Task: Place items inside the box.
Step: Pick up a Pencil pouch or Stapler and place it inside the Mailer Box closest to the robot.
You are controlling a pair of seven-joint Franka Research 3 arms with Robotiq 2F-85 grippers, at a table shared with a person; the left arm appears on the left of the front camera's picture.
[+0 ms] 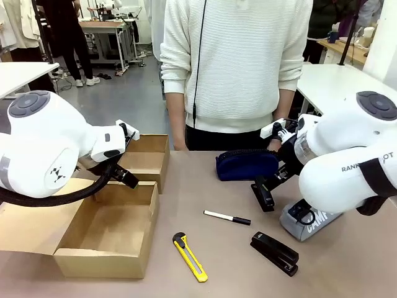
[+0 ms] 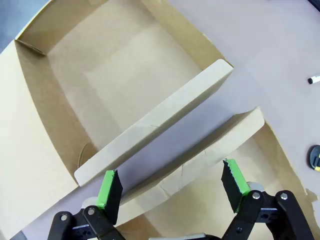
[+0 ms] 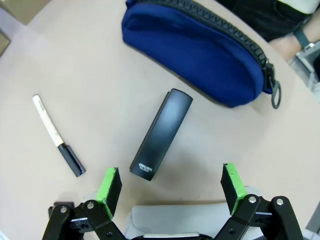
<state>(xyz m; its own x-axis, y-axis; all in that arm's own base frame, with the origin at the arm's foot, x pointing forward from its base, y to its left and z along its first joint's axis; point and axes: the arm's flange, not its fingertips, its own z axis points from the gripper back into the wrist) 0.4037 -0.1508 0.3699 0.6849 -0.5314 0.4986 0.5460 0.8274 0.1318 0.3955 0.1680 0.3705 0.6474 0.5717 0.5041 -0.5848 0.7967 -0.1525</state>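
Nearest the robot on its left stands an open brown cardboard box [image 1: 105, 239], flaps spread. All the desk things lie outside it on the pale brown table [image 1: 236, 276].

Just right of the box's near corner lies a yellow utility knife with a black end [image 1: 190, 256]. Farther right of it is a closed black stapler [image 1: 274, 252]. Beyond that stapler, well right of the box, is a grey fabric pouch with white lettering [image 1: 307, 223], partly hidden by the right arm. A slim white marker with a black cap [image 1: 227, 217] lies between the box and the grey pouch.

The left gripper [image 2: 172, 186] hangs over the box's far edge with its green pads spread wide and nothing between them. Below it are a box flap [image 2: 150, 127] and a strip of table. Just behind the box sits a second brown cardboard box [image 1: 147, 158].

Across from the box, the right gripper [image 3: 172, 186] hovers with its fingers wide apart above a second long black stapler [image 3: 162, 135], not touching it. Just past this stapler lies a navy zip pouch of soft fabric [image 3: 195, 50]. A person in a white ribbed sweater [image 1: 236, 68] stands at the far edge.
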